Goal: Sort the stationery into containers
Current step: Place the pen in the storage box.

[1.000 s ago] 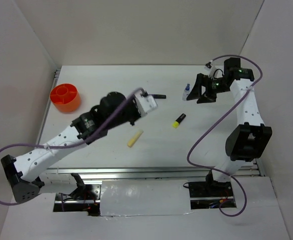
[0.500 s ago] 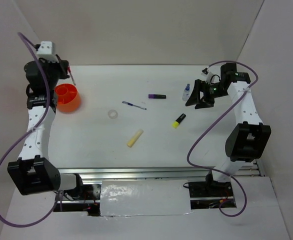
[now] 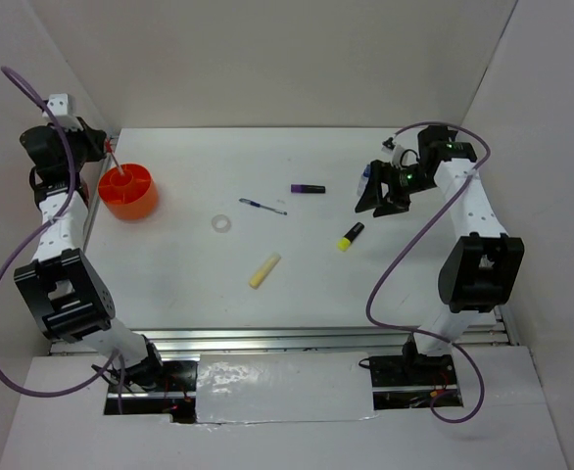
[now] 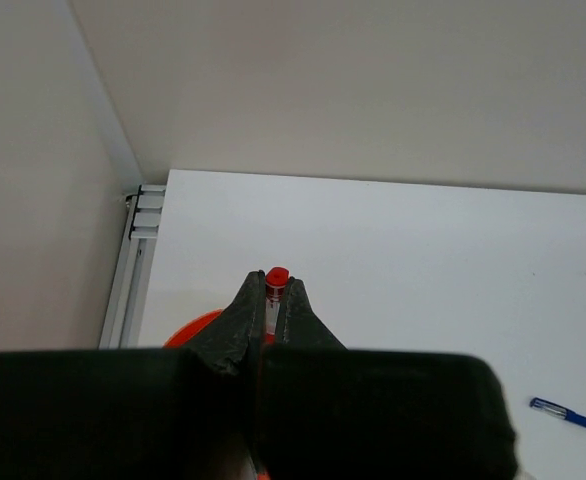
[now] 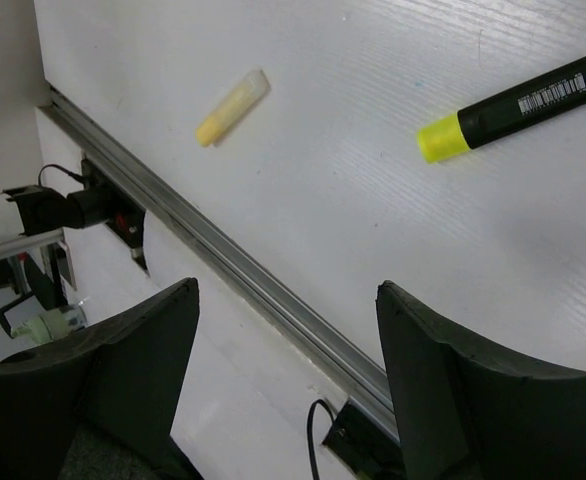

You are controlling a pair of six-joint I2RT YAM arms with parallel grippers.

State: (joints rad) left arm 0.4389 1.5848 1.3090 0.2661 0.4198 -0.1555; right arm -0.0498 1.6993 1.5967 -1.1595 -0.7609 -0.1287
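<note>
Red pen (image 4: 277, 275) clenched in left end effector (image 4: 273, 303) over orange-red cup (image 3: 138, 203); right end effector (image 5: 285, 300) agape, empty.

Cup (image 3: 135, 206) orange-red; pen (image 4: 277, 276) red; highlighter (image 5: 510, 107) black, yellow cap; stick (image 5: 232, 106) pale yellow; marker (image 3: 308, 188) seemingly purple.

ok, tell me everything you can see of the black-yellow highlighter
The highlighter is short and chunky, plastic by its look: black barrel with a white barcode label, bright yellow end. It lies flat on the white table, alone, nothing touching it. The right hand hangs open nearby, clear of it.
</note>
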